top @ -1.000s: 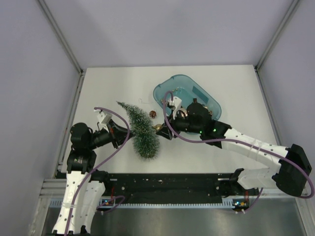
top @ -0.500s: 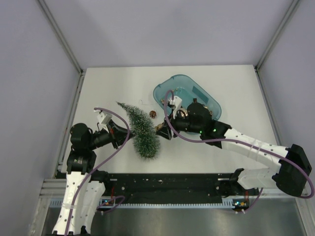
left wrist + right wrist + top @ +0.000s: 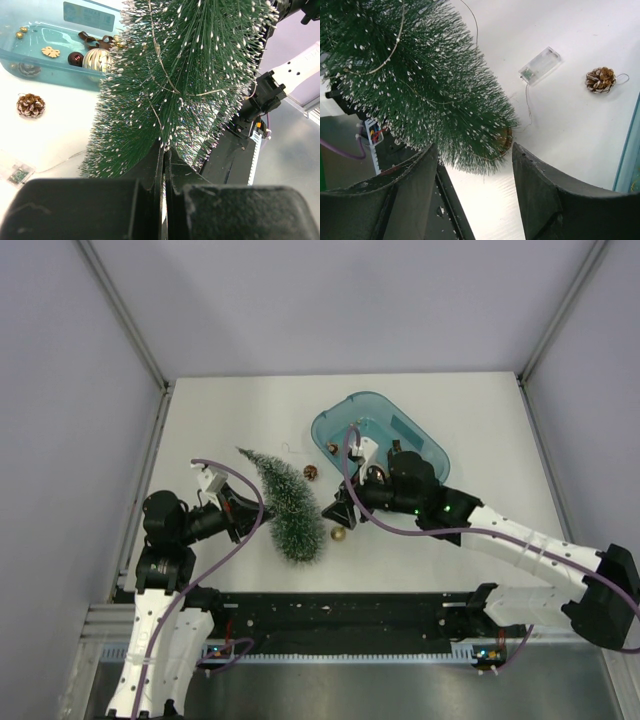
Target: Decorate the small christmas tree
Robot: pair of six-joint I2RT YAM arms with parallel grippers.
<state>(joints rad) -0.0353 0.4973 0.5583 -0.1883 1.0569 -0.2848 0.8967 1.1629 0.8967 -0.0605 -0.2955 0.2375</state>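
Tree axis: small christmas tree (image 3: 287,504), tip 11 o'clock, base 5 o'clock.
Right gripper (image 3: 338,510): wide open, empty; tree at 9 o'clock.
Left gripper (image 3: 250,515): pinched on tree.

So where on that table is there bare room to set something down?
Bare: the far-left corner beyond the small christmas tree, and right of the teal tray. Crowded: between them, with pinecone, gold ball and right claw.
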